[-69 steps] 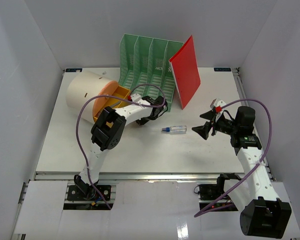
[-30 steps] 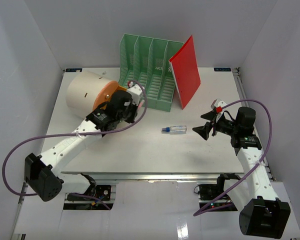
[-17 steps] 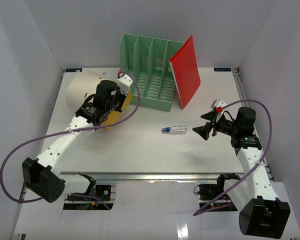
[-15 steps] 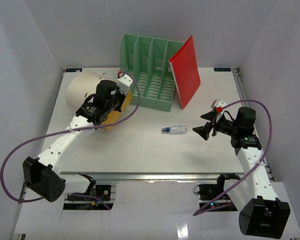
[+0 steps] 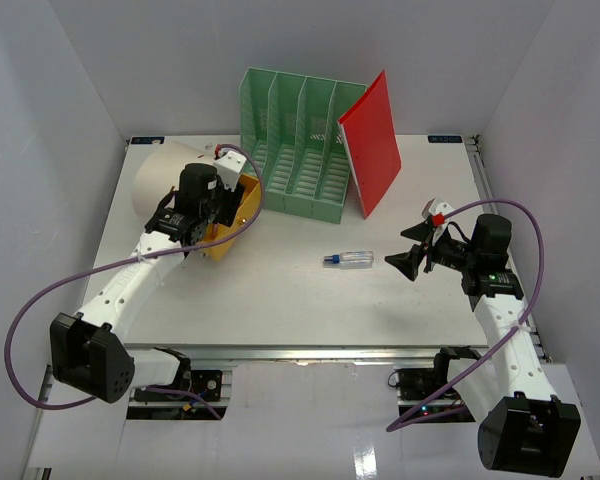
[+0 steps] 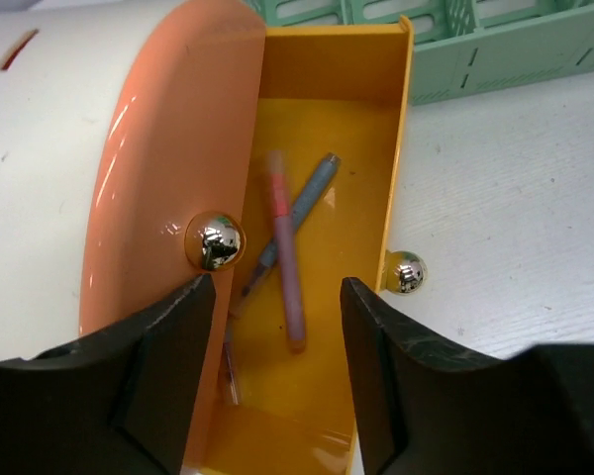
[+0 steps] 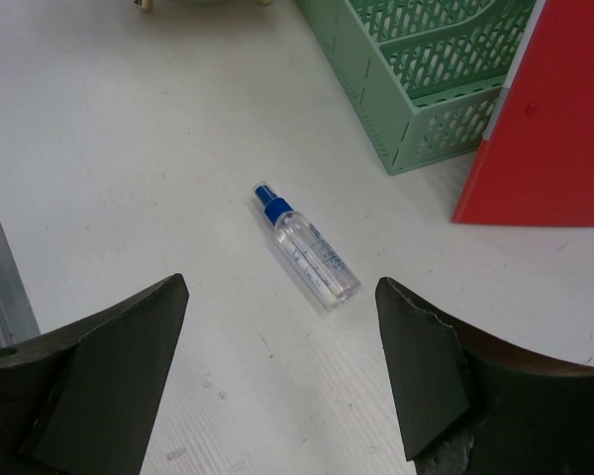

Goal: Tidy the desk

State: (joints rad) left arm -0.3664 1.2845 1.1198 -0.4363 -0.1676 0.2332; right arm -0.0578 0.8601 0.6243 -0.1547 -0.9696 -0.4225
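Top external view: the desk (image 5: 280, 300) fills the enclosure floor under both arms. The left gripper (image 5: 212, 208) hangs over the yellow drawer (image 5: 235, 205), which is pulled out of the beige cylinder (image 5: 160, 185). The right gripper (image 5: 412, 246) faces the spray bottle (image 5: 349, 260), which lies near it, apart from the green file rack (image 5: 295, 150) and red folder (image 5: 373, 140). Left wrist view: jaws apart, holding nothing, above the pens (image 6: 285, 247) in the drawer. Hazard: a descending finger may catch the drawer wall or its knob (image 6: 408, 272) and skew the drawer or roll the cylinder. Right wrist view: jaws spread wide, empty. Hazard: the bottle lies on its side, so an off-centre pinch may roll it away.
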